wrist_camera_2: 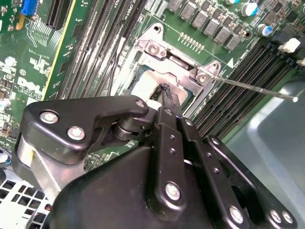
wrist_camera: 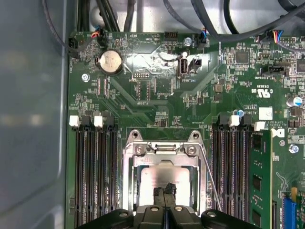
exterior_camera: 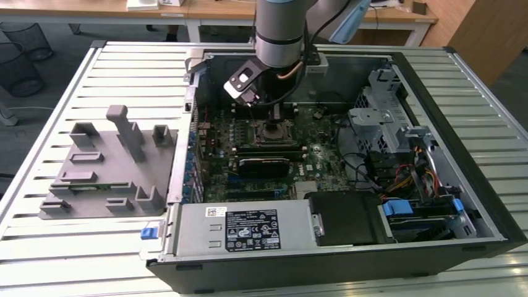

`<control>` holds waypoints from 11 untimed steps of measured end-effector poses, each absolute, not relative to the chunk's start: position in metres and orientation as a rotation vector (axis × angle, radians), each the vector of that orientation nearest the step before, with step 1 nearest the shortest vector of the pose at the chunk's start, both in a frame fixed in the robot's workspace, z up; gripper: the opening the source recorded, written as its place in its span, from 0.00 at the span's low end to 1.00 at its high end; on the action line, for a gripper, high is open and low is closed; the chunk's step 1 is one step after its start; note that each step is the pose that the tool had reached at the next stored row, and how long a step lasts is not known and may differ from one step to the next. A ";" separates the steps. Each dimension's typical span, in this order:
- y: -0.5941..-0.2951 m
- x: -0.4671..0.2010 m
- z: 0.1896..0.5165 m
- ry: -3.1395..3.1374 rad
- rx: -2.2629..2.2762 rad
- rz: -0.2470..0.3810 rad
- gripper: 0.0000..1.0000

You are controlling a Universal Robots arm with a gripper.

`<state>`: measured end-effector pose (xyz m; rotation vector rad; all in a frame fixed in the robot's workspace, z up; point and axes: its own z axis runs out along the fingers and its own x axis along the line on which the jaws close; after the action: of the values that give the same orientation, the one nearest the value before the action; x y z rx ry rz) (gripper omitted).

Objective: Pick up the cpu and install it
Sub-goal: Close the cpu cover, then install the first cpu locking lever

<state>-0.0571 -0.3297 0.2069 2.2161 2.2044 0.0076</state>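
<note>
The cpu point(wrist_camera: 164, 177) lies flat inside the open socket frame point(wrist_camera: 129, 162) on the motherboard, its silver top facing up. In the second wrist view the cpu point(wrist_camera_2: 143, 88) is a pale patch within the frame's metal rim point(wrist_camera_2: 157, 47). My gripper point(wrist_camera: 164, 192) hangs directly over it, its two black fingertips pressed together at the chip's surface. Whether they touch the chip I cannot tell. The same tips point(wrist_camera_2: 167, 93) come down into the socket opening. In the exterior view my gripper point(exterior_camera: 276, 116) stands just above the socket point(exterior_camera: 274, 132).
The thin socket lever point(wrist_camera_2: 257, 89) sticks out to one side of the frame. Memory slots point(wrist_camera: 93, 176) flank the socket, one holding a green stick point(wrist_camera: 261, 181). The open computer case point(exterior_camera: 486, 204) walls in the board. A grey fixture block point(exterior_camera: 107, 167) lies at the exterior view's left.
</note>
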 end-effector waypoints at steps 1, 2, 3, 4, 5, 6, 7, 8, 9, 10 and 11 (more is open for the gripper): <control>-0.330 -0.056 0.207 2.204 2.216 0.008 0.11; -0.330 -0.056 0.207 2.204 2.216 0.007 0.11; -0.330 -0.055 0.207 2.204 2.216 0.007 0.11; -0.330 -0.055 0.207 2.204 2.216 0.007 0.11; -0.330 -0.055 0.207 2.204 2.216 0.007 0.11; -0.330 -0.054 0.207 2.204 2.216 0.007 0.11; -0.330 -0.054 0.207 2.204 2.216 0.007 0.11; -0.330 -0.054 0.207 2.204 2.216 0.007 0.11; -0.330 -0.054 0.207 2.204 2.216 0.007 0.11; -0.330 -0.054 0.208 2.204 2.216 0.007 0.11; -0.330 -0.054 0.209 2.204 2.216 0.007 0.11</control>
<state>-0.0543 -0.3297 0.2085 2.2162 2.2044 0.0073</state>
